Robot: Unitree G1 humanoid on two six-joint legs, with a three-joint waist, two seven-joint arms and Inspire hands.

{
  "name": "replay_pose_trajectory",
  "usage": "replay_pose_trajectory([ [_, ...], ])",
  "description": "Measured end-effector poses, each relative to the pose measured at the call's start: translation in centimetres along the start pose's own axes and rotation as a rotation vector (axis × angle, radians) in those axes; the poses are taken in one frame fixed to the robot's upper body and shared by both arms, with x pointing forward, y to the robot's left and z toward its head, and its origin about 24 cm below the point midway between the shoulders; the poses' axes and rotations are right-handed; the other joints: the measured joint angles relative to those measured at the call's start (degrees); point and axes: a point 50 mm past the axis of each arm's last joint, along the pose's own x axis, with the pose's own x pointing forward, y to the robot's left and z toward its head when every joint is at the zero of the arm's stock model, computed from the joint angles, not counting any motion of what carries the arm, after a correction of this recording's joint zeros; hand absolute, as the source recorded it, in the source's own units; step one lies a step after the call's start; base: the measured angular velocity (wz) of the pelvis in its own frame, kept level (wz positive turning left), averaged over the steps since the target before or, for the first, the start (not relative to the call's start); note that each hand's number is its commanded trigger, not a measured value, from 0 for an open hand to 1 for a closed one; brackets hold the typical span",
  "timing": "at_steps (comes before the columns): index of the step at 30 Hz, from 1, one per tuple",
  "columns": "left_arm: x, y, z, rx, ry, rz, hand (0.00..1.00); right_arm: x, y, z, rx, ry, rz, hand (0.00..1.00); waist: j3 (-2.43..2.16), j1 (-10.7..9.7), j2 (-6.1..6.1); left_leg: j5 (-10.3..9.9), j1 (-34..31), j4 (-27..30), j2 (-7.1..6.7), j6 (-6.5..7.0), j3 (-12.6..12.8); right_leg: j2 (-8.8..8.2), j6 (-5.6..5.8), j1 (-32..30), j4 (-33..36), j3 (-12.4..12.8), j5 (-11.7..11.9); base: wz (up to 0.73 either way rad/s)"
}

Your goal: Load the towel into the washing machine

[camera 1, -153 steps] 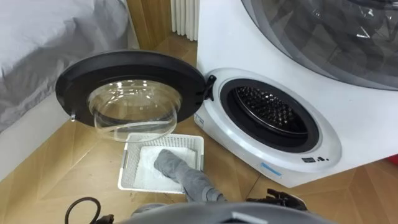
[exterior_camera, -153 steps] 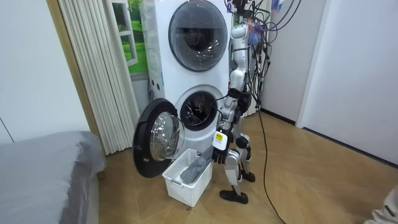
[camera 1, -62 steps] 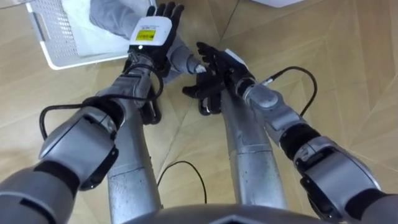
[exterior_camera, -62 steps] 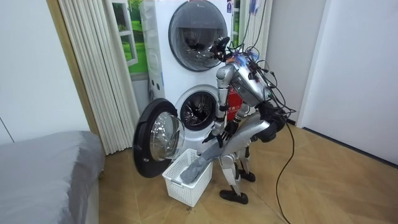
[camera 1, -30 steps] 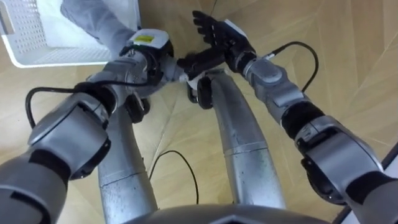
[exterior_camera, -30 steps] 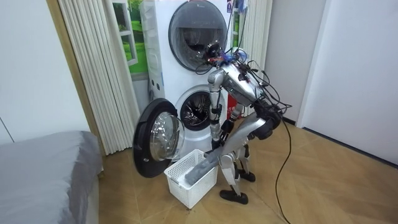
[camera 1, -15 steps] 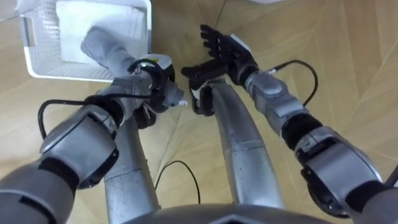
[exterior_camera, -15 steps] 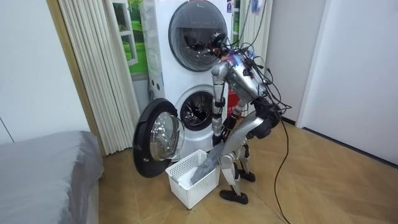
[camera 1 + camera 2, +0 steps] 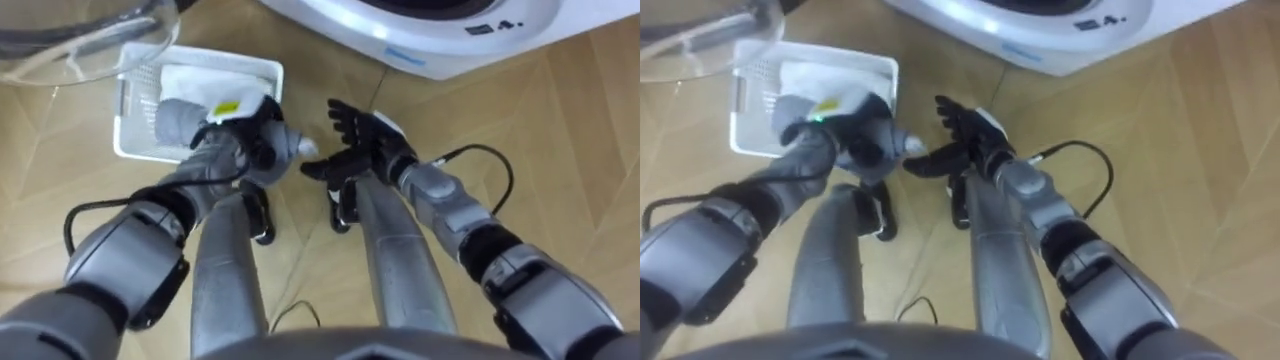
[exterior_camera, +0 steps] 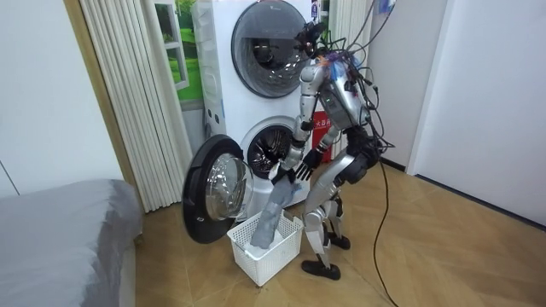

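Observation:
A grey towel [image 9: 172, 122] rises out of the white basket [image 9: 128, 148] on the floor, and my left hand [image 9: 240, 140] is shut on its upper end, with a short tip sticking out past the fingers. My right hand [image 9: 362, 150] is open just to the right of it, fingers spread, holding nothing. In the room view the towel [image 10: 275, 213] hangs from my hands down into the basket [image 10: 264, 254]. The lower washing machine's drum opening [image 10: 271, 152] is right behind them, with its door [image 10: 213, 192] swung open.
A white cloth [image 9: 215, 82] lies in the basket. The washing machine's white front [image 9: 430, 45] runs along the top, and the door's glass bowl [image 9: 60, 30] is at the top left. A bed [image 10: 60, 239] stands at the room view's left. The floor is wood.
I have straightened up from a deep bend, lifting the towel's end higher out of the basket. The eye view has swung up, so the machine's front and door glass now show.

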Motion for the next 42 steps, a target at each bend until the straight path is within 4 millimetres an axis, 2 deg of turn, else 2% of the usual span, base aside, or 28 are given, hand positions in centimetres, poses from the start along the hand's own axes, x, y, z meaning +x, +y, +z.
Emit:
replay_pose_trajectory([
  [2,0.1,0.5,0.3,-0.111,0.002,0.062,1.0,-0.2,-0.5,-0.1,-0.026,0.006,-0.006,0.0,-0.14,0.7,0.24,0.22,1.18,-0.91,-0.13,0.07,-0.11,-0.14,0.12,1.54,-1.1,-0.35,0.11,0.09],
  [3,0.0,1.0,0.2,-0.186,0.004,0.105,1.0,-0.2,-0.7,0.0,-0.051,0.0,-0.006,0.0,-0.36,0.72,0.6,0.31,1.51,-1.23,-0.14,0.16,-0.39,-0.23,0.17,2.22,-1.72,-0.88,0.15,0.13],
  [8,-0.2,2.2,-0.4,-0.47,0.053,0.197,1.0,-0.3,-1.3,1.4,-0.143,-0.054,-0.02,0.0,-0.38,2.37,0.62,0.63,4.23,-2.71,-0.47,0.47,0.5,-0.89,0.32,4.6,-3.12,-1.18,0.18,0.02],
  [11,-0.2,2.5,-0.3,-0.608,0.06,0.196,1.0,-0.3,-1.5,1.6,-0.171,-0.064,-0.024,0.0,-0.44,3.0,0.64,1.64,5.84,-4.66,-1.36,0.71,0.77,-1.96,0.44,6.03,-3.97,-1.83,0.16,0.15],
  [13,-0.4,2.3,-0.2,-0.704,0.051,0.169,1.0,-0.4,-1.6,1.6,-0.178,-0.06,-0.022,0.0,-0.67,3.63,0.46,2.05,6.75,-5.68,-1.59,0.85,0.85,-2.22,0.6,6.98,-4.79,-2.09,0.29,0.11],
  [14,-0.5,2.2,-0.2,-0.743,0.052,0.162,1.0,-0.4,-1.6,1.5,-0.178,-0.06,-0.021,0.0,-0.95,3.58,0.41,2.17,6.77,-5.91,-1.69,0.87,0.78,-2.31,0.67,7.05,-5.0,-2.2,0.34,0.17],
  [15,-0.7,2.1,-0.1,-0.827,0.048,0.144,1.0,-0.5,-1.8,1.6,-0.183,-0.06,-0.02,0.0,-1.2,3.04,0.51,2.72,6.84,-6.55,-2.09,0.96,0.47,-2.69,0.8,7.4,-5.5,-2.65,0.45,0.24],
  [18,-1.0,1.3,-0.1,-0.978,0.037,0.062,1.0,-0.6,-2.2,1.4,-0.185,-0.053,-0.033,0.0,-1.28,2.94,0.46,3.21,8.18,-7.67,-2.36,1.25,0.44,-2.99,1.19,9.26,-6.74,-3.18,0.78,0.14],
  [20,-1.3,0.8,0.0,-1.052,0.019,0.0,1.0,-0.7,-2.3,1.2,-0.185,-0.048,-0.03,0.0,-1.63,2.77,0.31,3.34,8.66,-8.28,-2.39,1.46,0.54,-2.94,1.44,9.9,-7.67,-3.36,1.18,0.0],
  [25,-1.7,-0.4,1.3,-1.272,-0.07,-0.207,1.0,-1.0,-2.3,0.6,-0.187,-0.028,-0.014,0.0,-1.7,2.73,0.23,3.85,9.24,-9.11,-2.3,1.93,-0.2,-2.51,2.07,11.5,-10.44,-3.65,2.84,-0.01],
  [32,-2.0,-0.5,3.4,-1.428,-0.211,-0.407,1.0,-1.0,-2.7,1.0,-0.2,-0.033,-0.005,0.0,-1.79,2.57,0.37,4.05,9.29,-9.03,-2.29,2.27,-0.29,-2.67,2.24,11.7,-10.4,-3.77,3.24,0.0],
  [39,-2.3,-0.7,4.9,-1.485,-0.287,-0.568,1.0,-1.1,-2.7,0.8,-0.23,-0.026,-0.002,0.0,-2.79,2.31,1.86,4.1,9.32,-8.8,-2.17,2.18,-0.39,-2.2,1.93,11.86,-10.66,-4.06,3.64,-0.02],
  [40,-2.3,-0.7,5.1,-1.486,-0.296,-0.585,1.0,-1.1,-2.7,0.8,-0.231,-0.026,-0.002,0.72,-2.83,2.28,1.91,4.14,9.46,-9.14,-2.13,2.12,-0.34,-2.18,1.9,11.93,-10.65,-3.95,3.67,0.0],
  [41,-2.3,-0.7,5.3,-1.486,-0.299,-0.593,1.0,-1.1,-2.7,0.8,-0.231,-0.025,-0.003,1.0,-2.83,2.28,1.91,4.16,9.58,-9.26,-2.13,2.1,-0.31,-2.18,1.89,12.0,-10.63,-3.81,3.67,-0.04],
  [42,-2.4,-0.7,5.5,-1.488,-0.304,-0.602,1.0,-1.1,-2.8,0.8,-0.23,-0.022,-0.003,1.0,-2.83,2.31,1.92,4.16,9.82,-9.26,-2.02,2.09,-0.2,-2.06,1.89,12.1,-10.64,-3.54,3.68,-0.05],
])
